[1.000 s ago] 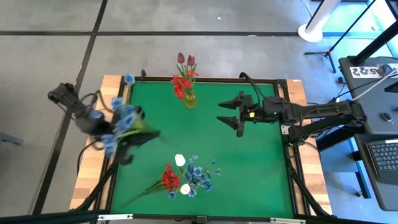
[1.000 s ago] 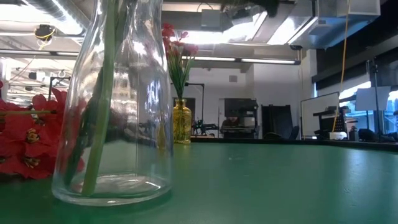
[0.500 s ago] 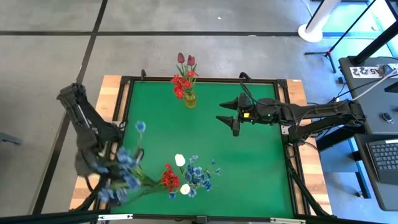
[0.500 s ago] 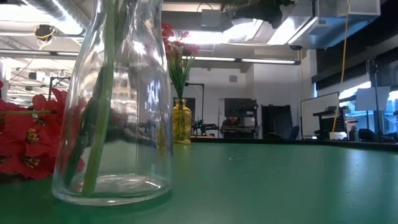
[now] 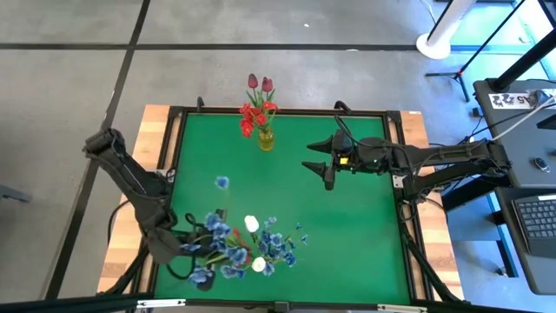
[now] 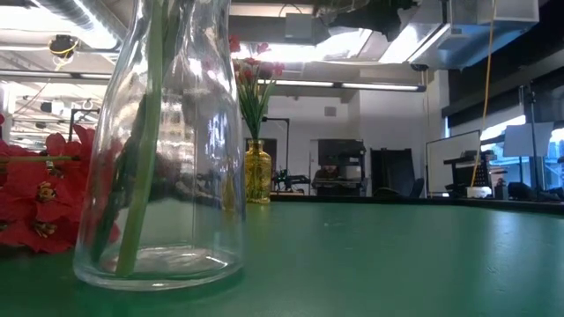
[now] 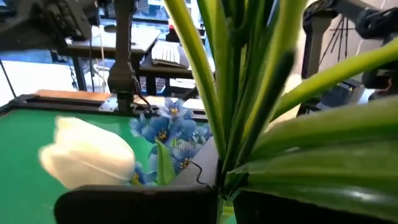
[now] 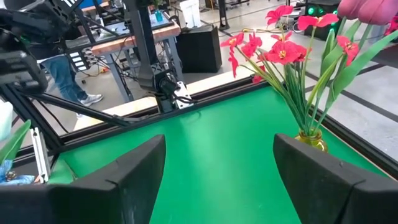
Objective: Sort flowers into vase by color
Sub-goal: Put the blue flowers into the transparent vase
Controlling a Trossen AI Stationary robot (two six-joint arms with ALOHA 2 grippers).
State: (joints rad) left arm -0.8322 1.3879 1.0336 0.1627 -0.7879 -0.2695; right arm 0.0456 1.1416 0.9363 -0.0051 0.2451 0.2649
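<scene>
While left hand (image 5: 185, 246) stays clamped on blue spray (image 5: 217, 239) above clear vase (image 6: 159, 141) at desk's near edge: align stems upright, lower slowly. Right hand (image 5: 323, 164) apart, waiting mid-desk.

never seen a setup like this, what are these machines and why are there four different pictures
These are two robot arms at a green table, arranging fake flowers in vases. One picture looks straight down from above, one looks level across the tabletop, and two come from cameras on the arms' wrists.

From above, the left gripper is shut on a blue spray, over the near edge by a clear vase that holds blue and white flowers. The wrist picture shows its green stems close up. The right gripper hangs open and empty mid-table. At the far edge a yellow vase holds red and pink flowers.
</scene>
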